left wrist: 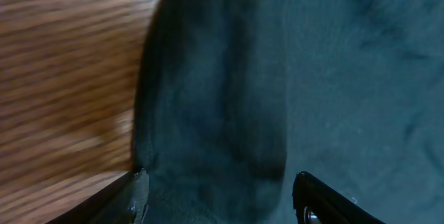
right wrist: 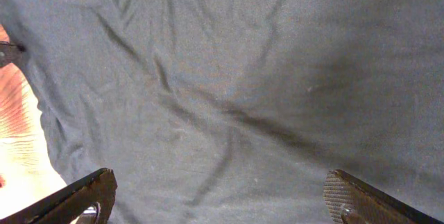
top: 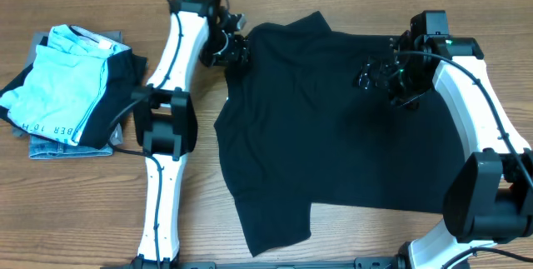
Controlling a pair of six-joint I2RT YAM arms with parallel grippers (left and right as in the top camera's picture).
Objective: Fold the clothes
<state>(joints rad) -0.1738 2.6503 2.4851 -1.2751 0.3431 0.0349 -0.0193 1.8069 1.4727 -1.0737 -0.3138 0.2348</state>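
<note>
The clothes, a plain black T-shirt (top: 333,136), lie spread across the middle of the wooden table, somewhat rumpled. My left gripper (top: 236,51) is at the shirt's far left edge. In the left wrist view its jaws (left wrist: 215,203) stand apart, with a raised fold of the dark fabric (left wrist: 333,57) between them and one finger at the hem beside bare wood. My right gripper (top: 375,76) hangs over the shirt's far right part. Its jaws (right wrist: 222,196) are wide open above wrinkled cloth (right wrist: 243,78), holding nothing.
A pile of folded garments (top: 67,86) lies at the left edge: light blue with lettering on top, dark and denim-like pieces beneath. The left arm (top: 162,127) runs from the front edge up beside the shirt. The right arm (top: 491,169) curves along the shirt's right side.
</note>
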